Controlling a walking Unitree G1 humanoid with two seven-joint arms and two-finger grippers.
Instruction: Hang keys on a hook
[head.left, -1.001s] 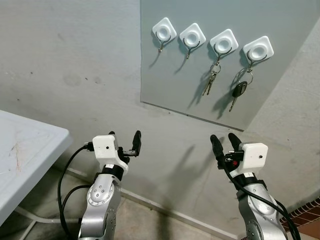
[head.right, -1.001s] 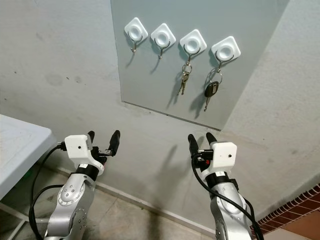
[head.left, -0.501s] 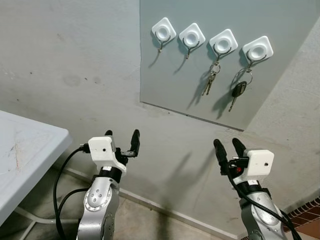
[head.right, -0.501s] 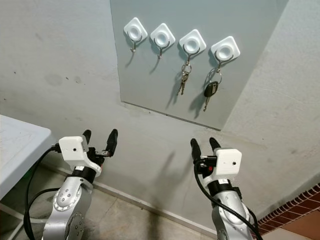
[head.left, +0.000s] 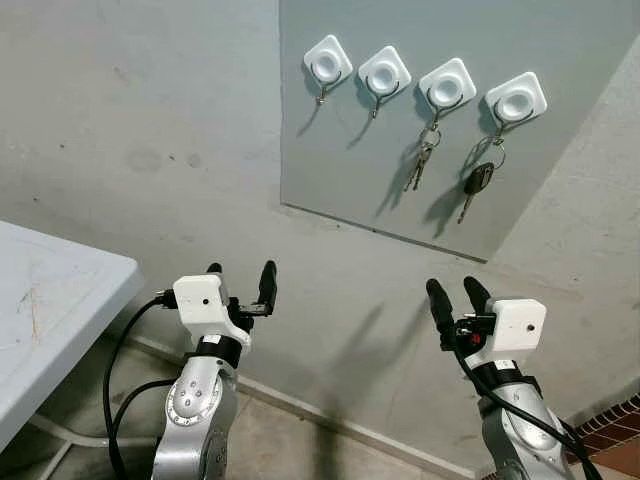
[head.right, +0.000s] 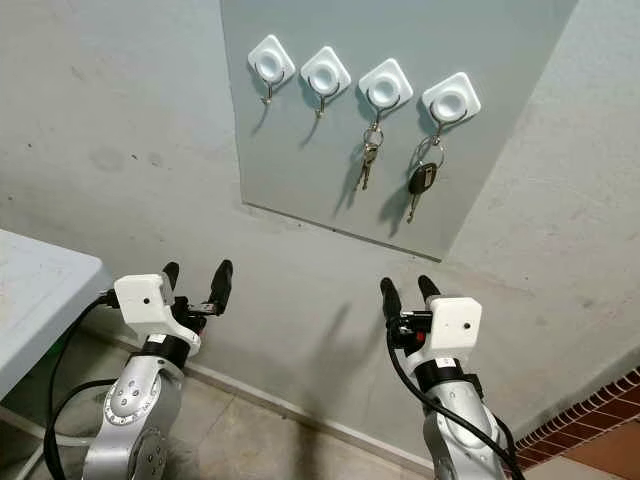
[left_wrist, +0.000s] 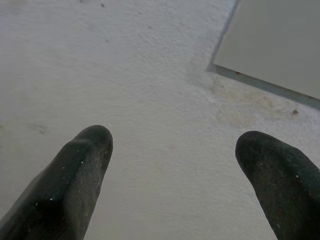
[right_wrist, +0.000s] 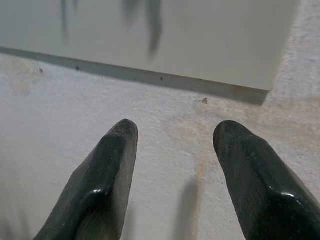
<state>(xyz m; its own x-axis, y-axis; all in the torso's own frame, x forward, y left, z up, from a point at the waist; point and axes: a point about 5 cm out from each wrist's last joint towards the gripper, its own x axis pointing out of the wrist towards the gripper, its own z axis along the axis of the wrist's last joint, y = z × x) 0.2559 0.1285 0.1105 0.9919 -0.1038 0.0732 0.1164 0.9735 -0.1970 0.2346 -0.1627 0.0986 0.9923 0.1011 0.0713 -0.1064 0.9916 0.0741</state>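
1. Note the wall (head.left: 150, 130) first: it spans the scene, and the grey panel (head.left: 340, 150) is fixed to it at the upper right. Against the picture one second back, the panel sits in the same place and the arms sit only slightly lower in view; since the wall has not shifted, treat this as slight arm motion.
2. Check the white table (head.left: 60, 300). You see its corner at the left edge, well apart from the panel, with nothing on the part that shows.
3. Observe the left gripper (head.left: 240, 285). It has barely moved over the last second, and it hangs below the panel's lower left corner with its fingers spread and nothing between them. Its wrist camera looks at bare wall and that panel corner.
4. Observe the right gripper (head.left: 455, 300). It has also barely moved, and it sits below the panel's lower right corner, fingers apart and empty.
5. Inspect the four white hooks (head.left: 385, 70) in a row along the panel's top edge. The two left ones are bare.
6. Locate the keys: a small key bunch (head.left: 422, 160) hangs from the third hook, and a black-headed car key (head.left: 477, 182) hangs from the fourth, nearest the panel's right edge.
7. Conclude that both arms are clear of keys already hung; the task appears done.
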